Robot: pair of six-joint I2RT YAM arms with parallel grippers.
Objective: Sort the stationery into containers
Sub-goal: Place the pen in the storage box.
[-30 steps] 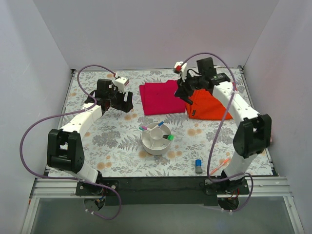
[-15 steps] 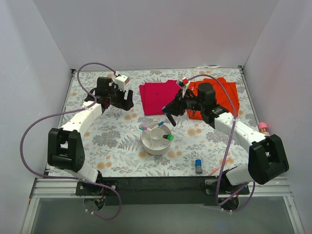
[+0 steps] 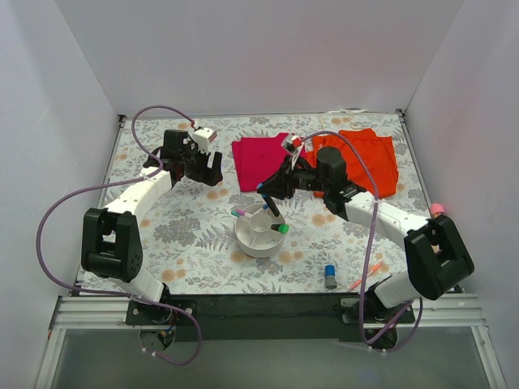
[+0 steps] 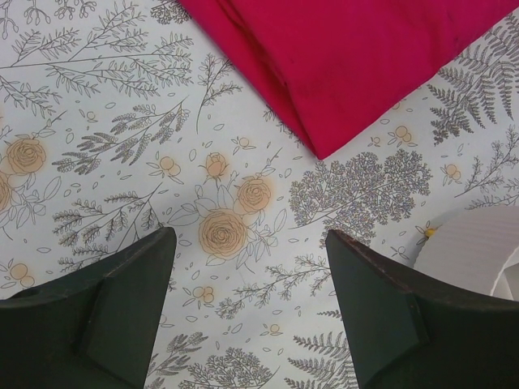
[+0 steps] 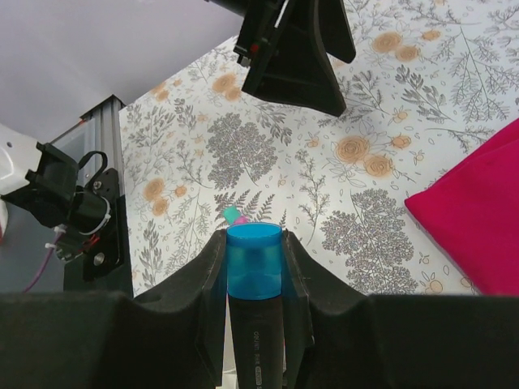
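Blue-capped marker sits clamped between the fingers of the right gripper, cap outward, jaws closed snug on the barrel. In the top view it hangs over the far rim of the white organizer, not yet released.

Left gripper is spread wide with nothing between the fingers. It hovers over the table near the magenta cloth.

Progress, judged: partway.
- In the organizer: 4 markers visible, a teal-tipped and a pink-tipped marker at the left rim, a blue one at the far rim and a green-capped marker at the right. The gripper may hide more.
- In hand: 1.
- On the table: 3 items, a grey-blue cylinder and a thin orange pen near the front edge, and a pink tube at the right edge.

Counts: 1 organizer, 8 stationery items seen, 2 cloths (magenta, plus the orange cloth), which are not for sorting.
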